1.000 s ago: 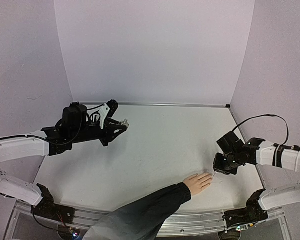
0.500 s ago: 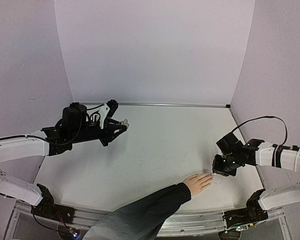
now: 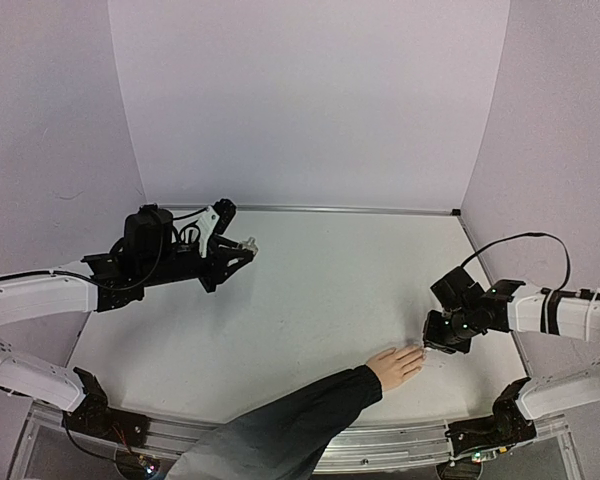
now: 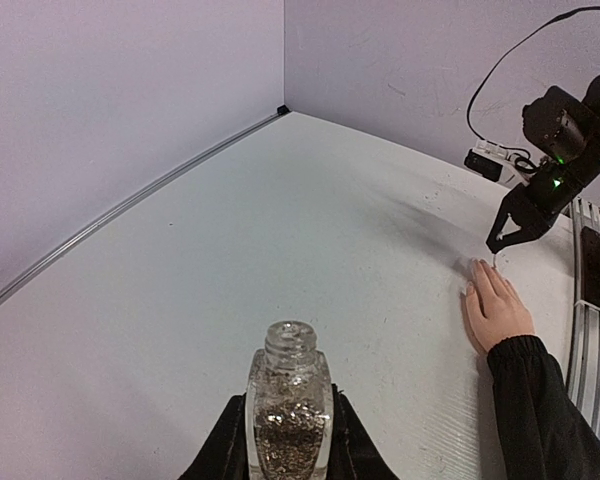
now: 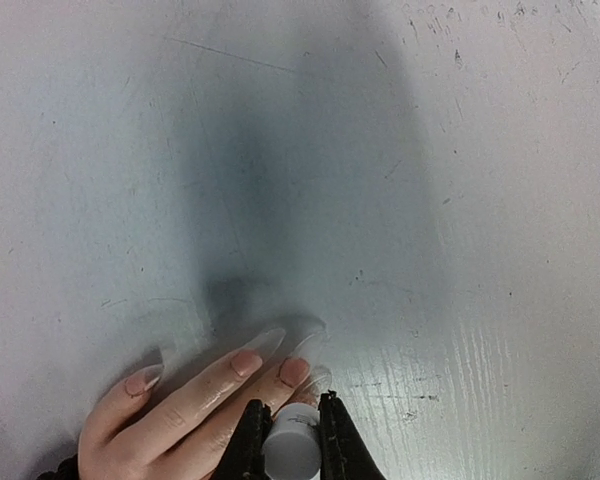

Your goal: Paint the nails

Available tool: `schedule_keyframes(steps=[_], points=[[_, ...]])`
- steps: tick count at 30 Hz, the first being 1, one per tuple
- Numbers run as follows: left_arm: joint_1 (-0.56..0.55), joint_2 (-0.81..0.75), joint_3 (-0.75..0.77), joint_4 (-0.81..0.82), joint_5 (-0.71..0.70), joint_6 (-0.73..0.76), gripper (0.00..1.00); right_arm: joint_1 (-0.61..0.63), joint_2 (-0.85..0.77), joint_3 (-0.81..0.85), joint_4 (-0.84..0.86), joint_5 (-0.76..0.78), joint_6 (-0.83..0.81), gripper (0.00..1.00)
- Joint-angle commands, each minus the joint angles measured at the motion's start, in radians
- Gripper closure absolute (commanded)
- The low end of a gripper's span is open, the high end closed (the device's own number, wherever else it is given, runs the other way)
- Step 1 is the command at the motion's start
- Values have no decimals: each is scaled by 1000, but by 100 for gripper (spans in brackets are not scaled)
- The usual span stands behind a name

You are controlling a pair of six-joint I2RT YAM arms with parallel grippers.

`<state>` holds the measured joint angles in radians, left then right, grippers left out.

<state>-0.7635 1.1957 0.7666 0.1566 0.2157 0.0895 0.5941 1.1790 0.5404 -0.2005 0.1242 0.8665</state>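
Note:
A pale hand [image 3: 395, 364] in a long black sleeve [image 3: 280, 425] lies flat near the table's front edge, fingers pointing right. Its long clear nails [image 5: 270, 340] show in the right wrist view. My right gripper [image 3: 439, 343] is shut on a white brush cap [image 5: 291, 450] and hovers right over the fingertips [image 5: 292, 371]; the brush tip is hidden under the cap. My left gripper [image 3: 242, 247] is shut on a small clear glass bottle [image 4: 289, 412] of glittery polish, open-necked, held above the table at the far left. The hand also shows in the left wrist view [image 4: 495, 308].
The white table [image 3: 320, 290] is walled by pale purple panels at the back and both sides. A black cable [image 3: 520, 238] loops over the right arm. A metal rail [image 3: 380, 440] runs along the front edge.
My right gripper has edged left and down, closer over the fingertips. The left arm and the bottle have not moved.

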Motion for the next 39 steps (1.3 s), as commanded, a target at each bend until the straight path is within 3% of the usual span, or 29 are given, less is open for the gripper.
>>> schedule_keyframes(steps=[1, 39], points=[[4, -33, 50, 34, 10, 12, 100, -5, 6, -6, -15, 13, 12, 100], [4, -34, 55, 29, 13, 15, 100, -5, 58, -2, -34, 62, 35, 100]])
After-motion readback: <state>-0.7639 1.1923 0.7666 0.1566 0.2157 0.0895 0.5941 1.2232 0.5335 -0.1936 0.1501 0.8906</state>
